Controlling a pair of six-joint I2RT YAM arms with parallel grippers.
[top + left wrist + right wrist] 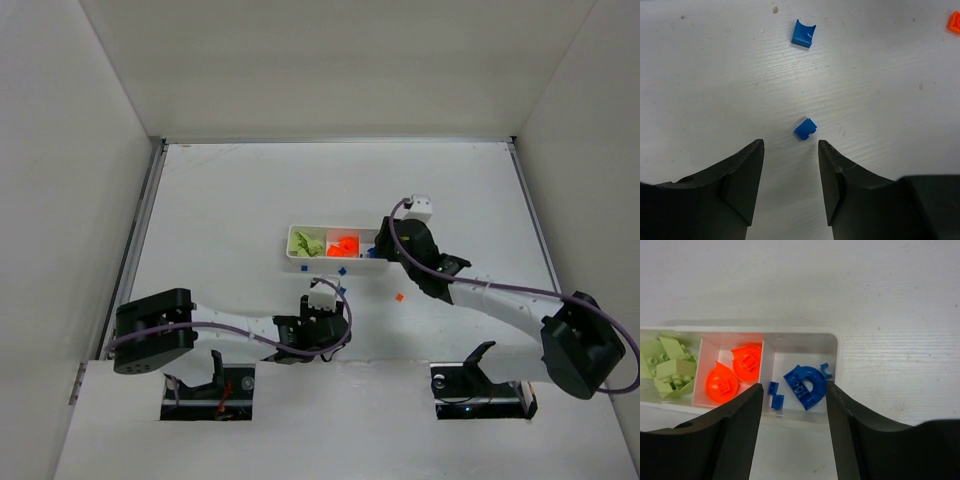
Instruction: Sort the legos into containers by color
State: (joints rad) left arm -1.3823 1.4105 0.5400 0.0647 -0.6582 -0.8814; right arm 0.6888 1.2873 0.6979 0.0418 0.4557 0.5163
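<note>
Hovering left claw [790, 145], jaws apart, small blue brick [805, 129] on desk [710, 75] just ahead of the gap. Looks lined up for a pick. Brick's long axis runs diagonally, low-left to high-right. Right claw [794, 387] is spread and empty over the blue compartment of tray [839, 347], likely the drop spot. Blue arch [807, 386] lies inside, opening facing lower left.

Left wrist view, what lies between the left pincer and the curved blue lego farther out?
A smaller blue lego lies just beyond the left pincer; past it, only bare table up to the curved blue lego.
</note>
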